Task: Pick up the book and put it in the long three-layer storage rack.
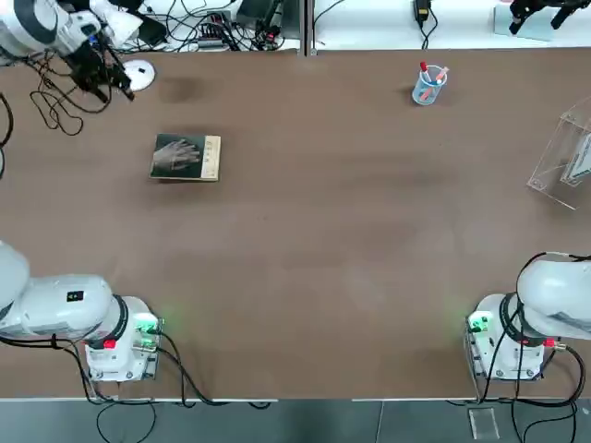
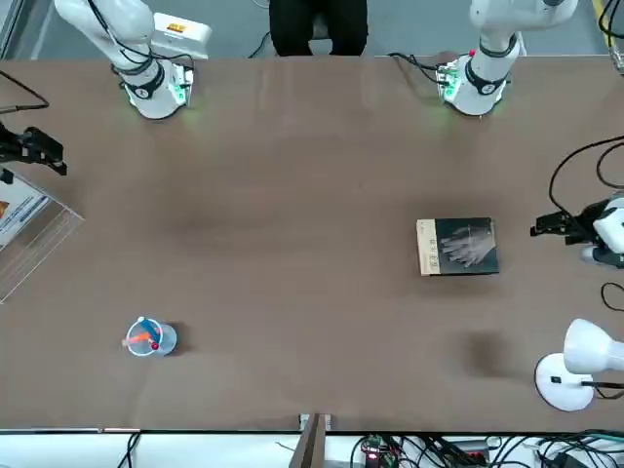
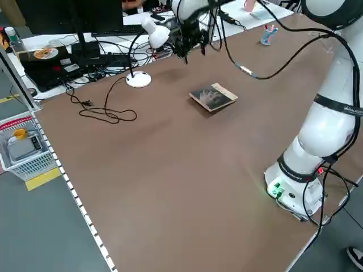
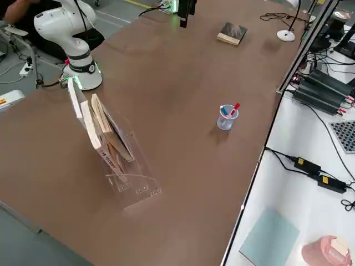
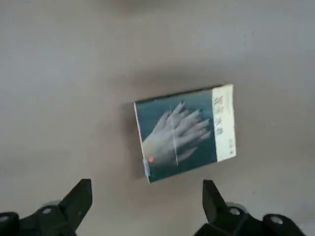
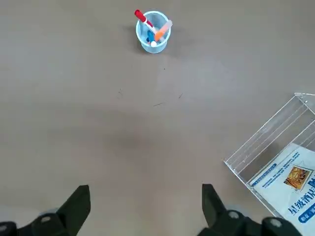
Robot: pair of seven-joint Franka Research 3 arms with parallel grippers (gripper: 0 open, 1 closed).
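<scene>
Left gripper [image 5: 147, 196] is spread wide, nothing in it, facing the book [image 5: 186, 132]; right gripper [image 6: 146, 199] is wide too, by the clear rack [image 6: 270, 142]. Book's flat on the brown table [image 1: 323, 277], characters down its pale strip, can't read them. Keyboard [image 4: 344, 136] on the white desk [image 4: 316, 221].

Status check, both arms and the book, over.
Left gripper open, empty, above the table's left side. Right gripper open, empty, right side. Book flat on table, unheld, nothing on top.

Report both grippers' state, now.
Left gripper: open, empty, above the table near the book.
Right gripper: open, empty, above the table.
</scene>
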